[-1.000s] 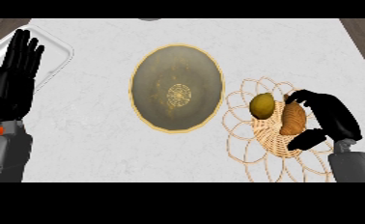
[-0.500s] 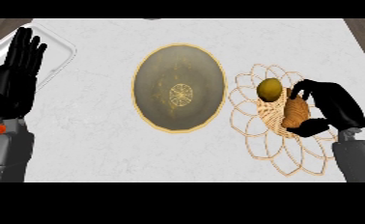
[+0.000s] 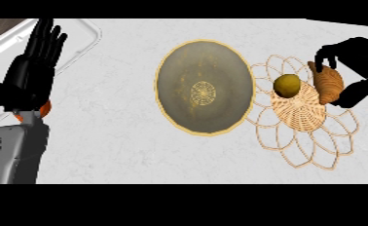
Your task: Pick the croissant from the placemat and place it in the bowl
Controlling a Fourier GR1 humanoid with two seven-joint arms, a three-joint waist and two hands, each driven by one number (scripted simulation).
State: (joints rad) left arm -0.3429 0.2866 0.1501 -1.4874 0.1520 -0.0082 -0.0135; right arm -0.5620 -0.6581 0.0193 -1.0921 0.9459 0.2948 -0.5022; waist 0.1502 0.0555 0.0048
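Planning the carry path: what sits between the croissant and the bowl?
In the head view, a round yellow fruit on the placemat lies between the croissant, held in the right hand, and the bowl.

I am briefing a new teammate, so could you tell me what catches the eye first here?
The gold-rimmed bowl in the middle of the counter stands out first. Right of it, the right hand curls round the croissant over the woven placemat, beside a round yellow fruit. The left hand rests open, fingers up, at the left edge.
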